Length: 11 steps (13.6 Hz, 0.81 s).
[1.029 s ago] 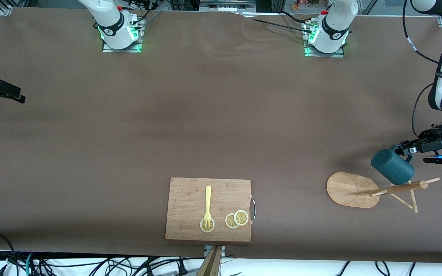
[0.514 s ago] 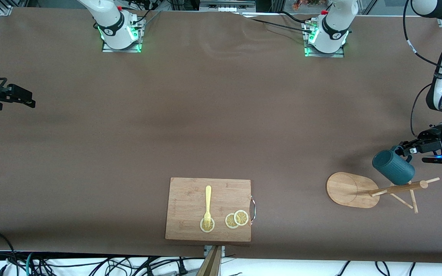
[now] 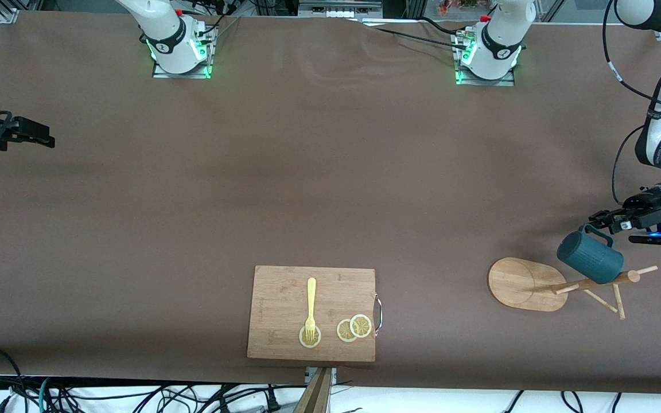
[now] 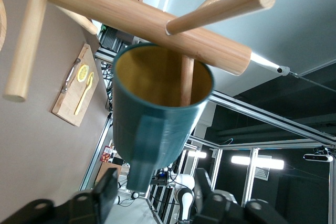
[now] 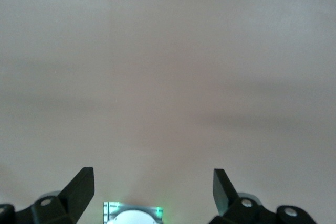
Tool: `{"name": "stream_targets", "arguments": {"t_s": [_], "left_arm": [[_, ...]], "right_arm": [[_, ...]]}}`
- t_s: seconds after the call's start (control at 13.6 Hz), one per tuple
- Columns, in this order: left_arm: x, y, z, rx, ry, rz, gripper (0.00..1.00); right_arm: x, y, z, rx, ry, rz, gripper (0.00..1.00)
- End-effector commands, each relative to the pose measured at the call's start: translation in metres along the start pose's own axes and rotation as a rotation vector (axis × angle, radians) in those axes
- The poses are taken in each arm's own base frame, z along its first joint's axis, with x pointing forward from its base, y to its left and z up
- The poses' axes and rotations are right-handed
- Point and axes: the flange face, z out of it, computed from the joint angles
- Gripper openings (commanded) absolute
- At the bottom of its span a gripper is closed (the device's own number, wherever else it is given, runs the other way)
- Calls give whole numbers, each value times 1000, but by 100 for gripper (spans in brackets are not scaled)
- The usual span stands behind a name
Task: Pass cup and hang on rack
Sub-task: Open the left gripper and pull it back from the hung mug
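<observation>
The dark teal cup (image 3: 590, 259) hangs tilted on a peg of the bamboo rack (image 3: 518, 284) at the left arm's end of the table. In the left wrist view a peg runs into the cup's yellow inside (image 4: 157, 108), under the rack's thick post (image 4: 136, 17). My left gripper (image 3: 601, 218) is open beside the cup. Its fingers (image 4: 107, 187) stand on either side of the handle without touching it. My right gripper (image 3: 41, 137) is open and empty over the right arm's end of the table; its wrist view (image 5: 153, 174) shows bare table and part of a white arm base.
A rectangular bamboo cutting board (image 3: 279, 292) lies near the front edge at mid table. It carries a yellow fork (image 3: 310, 304) and lemon slices (image 3: 354, 328). Cables lie along the front edge.
My left gripper has opened and drawn slightly away from the cup. The cup has dropped and tilted onto the rack's peg. The right gripper has shifted a little at its end.
</observation>
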Motion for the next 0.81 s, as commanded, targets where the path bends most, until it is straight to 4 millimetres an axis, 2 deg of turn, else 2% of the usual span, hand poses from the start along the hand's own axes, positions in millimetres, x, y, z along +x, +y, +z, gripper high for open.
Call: {"name": "stream_targets", "arguments": {"t_s": [0.0,0.51,0.73], "left_arm": [[-2,3,-2,27,-36,30,100],[-44,35,-19,229,-203,22,100],[-73,55,-29,438,-306,2,100]], "right_arm": [[-7,-1,-4,-7,-42,-17,100],[-6,-6,-3,-15,-45,-27,100],[-5,-5,-4,-16,-39,-27,100]]}}
